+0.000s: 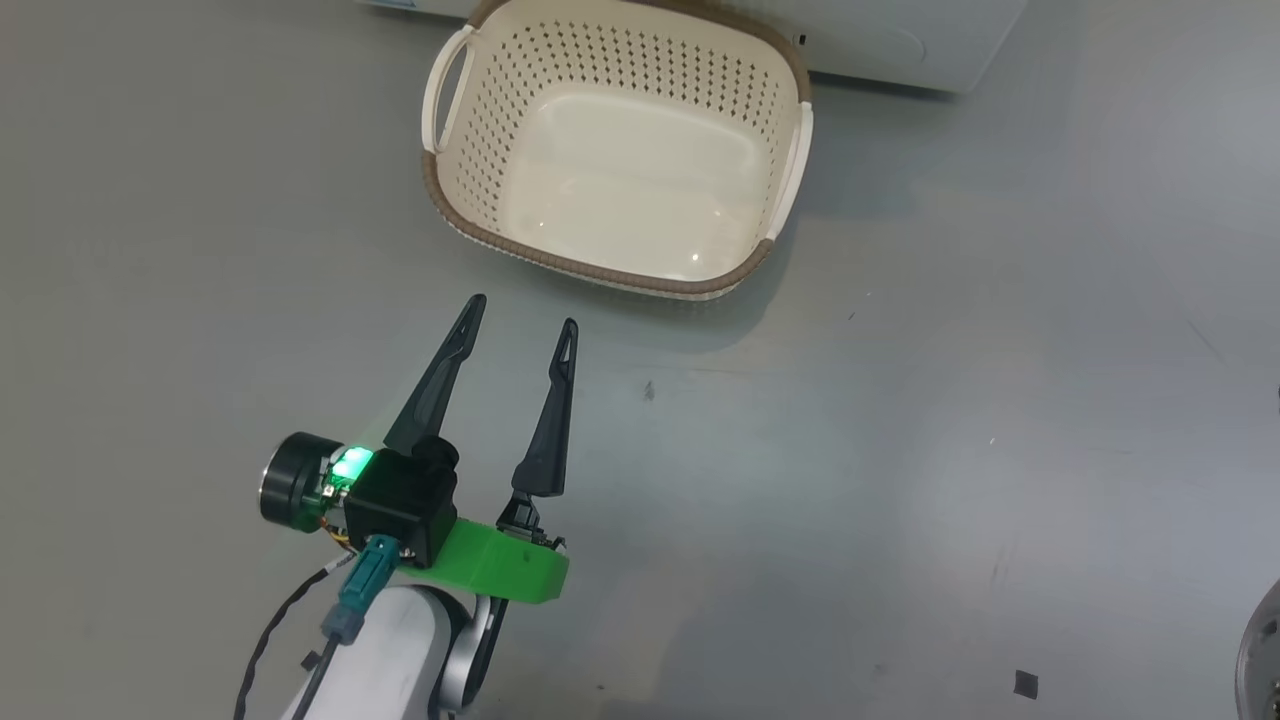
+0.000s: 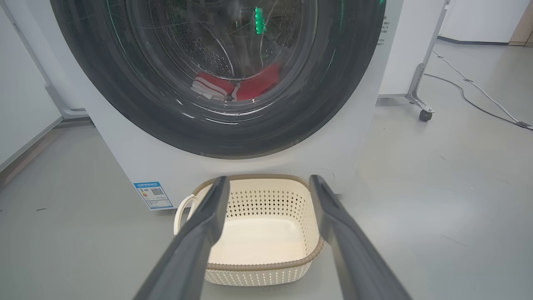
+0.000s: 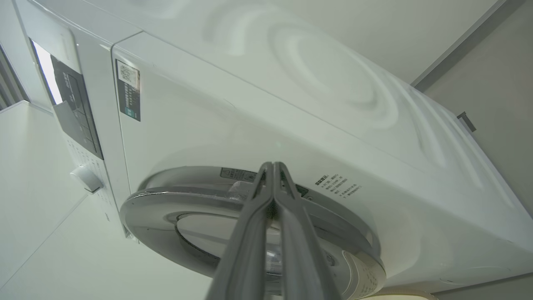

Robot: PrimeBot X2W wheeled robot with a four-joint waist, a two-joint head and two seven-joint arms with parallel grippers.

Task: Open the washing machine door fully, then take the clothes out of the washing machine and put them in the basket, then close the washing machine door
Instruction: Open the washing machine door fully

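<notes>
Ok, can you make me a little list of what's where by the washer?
Washer: big white front-loading washing machine
Door: round glossy black-rimmed glass door, looks shut
Clothes: red garments with white stripes, inside the drum
Basket: cream perforated plastic basket, empty, on the floor before the washer
Left gripper: open, empty, pointing at the basket
Right gripper: shut, tips at the door's edge

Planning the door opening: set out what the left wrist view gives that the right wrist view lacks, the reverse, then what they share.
Left wrist view: red clothes behind glass, the basket on the floor, a blue energy label, the left gripper open. Right wrist view: the control panel, a white knob, the right gripper shut, tips at the door. Both: the washing machine and that door.
</notes>
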